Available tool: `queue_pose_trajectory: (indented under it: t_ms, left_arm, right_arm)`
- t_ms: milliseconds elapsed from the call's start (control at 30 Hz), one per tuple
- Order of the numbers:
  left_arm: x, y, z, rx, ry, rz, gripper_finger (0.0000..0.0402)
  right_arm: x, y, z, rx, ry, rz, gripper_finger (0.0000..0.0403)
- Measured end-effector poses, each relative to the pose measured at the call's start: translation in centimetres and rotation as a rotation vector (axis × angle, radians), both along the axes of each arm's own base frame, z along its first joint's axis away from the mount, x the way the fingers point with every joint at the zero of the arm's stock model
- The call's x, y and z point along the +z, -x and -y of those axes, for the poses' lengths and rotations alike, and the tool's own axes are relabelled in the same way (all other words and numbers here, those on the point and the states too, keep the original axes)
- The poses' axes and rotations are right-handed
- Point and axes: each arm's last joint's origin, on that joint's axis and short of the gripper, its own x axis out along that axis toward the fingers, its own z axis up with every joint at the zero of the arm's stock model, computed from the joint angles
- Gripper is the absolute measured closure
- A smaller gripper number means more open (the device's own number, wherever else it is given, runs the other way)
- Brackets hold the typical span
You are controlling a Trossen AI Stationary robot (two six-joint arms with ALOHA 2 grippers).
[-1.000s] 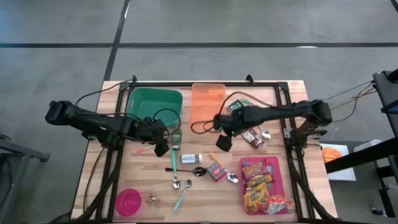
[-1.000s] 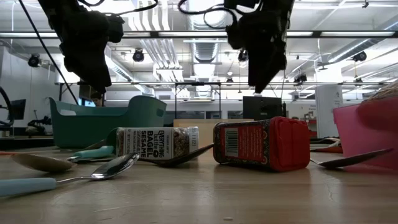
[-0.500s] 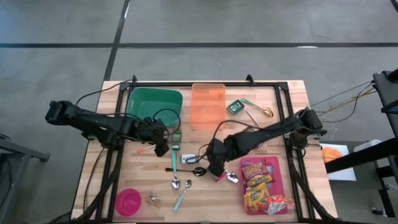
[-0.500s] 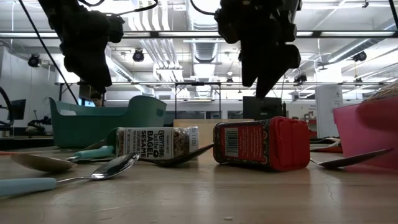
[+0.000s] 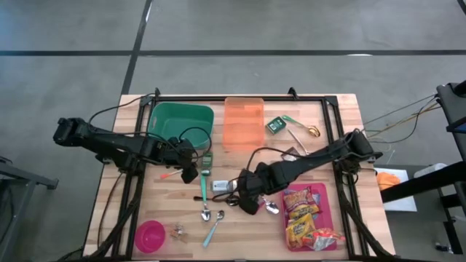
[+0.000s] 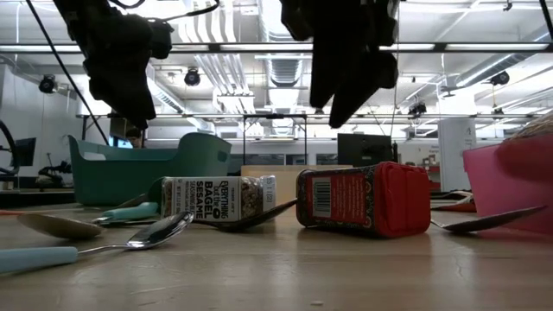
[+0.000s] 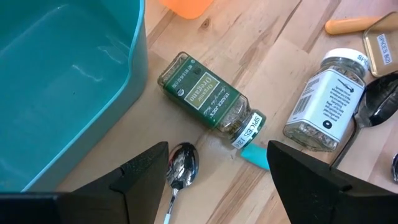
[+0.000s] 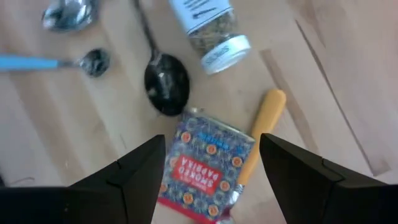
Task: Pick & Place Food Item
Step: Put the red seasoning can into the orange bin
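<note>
Now your right gripper (image 8: 208,180), jaws spread and empty, hangs directly over the paprika tin (image 8: 205,167): approach step. Next, descend and pinch it.

Light was bright and even, coming from ceiling strip lamps (image 6: 259,47) seen in the low view. Both arms stood there as dark silhouettes against them. The right wrist view was blurred throughout. Shadows on the counter (image 5: 335,116) were soft and faint
</note>
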Motion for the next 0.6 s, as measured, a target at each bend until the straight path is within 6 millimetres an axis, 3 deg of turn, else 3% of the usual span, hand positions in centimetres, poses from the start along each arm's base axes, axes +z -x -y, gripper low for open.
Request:
queue_pose_trajectory:
  t_ms: [133, 600]
  left_arm:
    - [0.00, 0.00, 0.00, -0.001, 0.000, 0.000, 0.0126]
    - [-0.01, 0.00, -0.01, -0.006, -0.004, -0.002, 0.0126]
  right_arm:
    - [0.60, -0.25, 0.08, 0.088, 0.019, 0.032, 0.0145]
    - [0.27, -0.50, -0.44, 0.048, -0.067, 0.043, 0.0145]
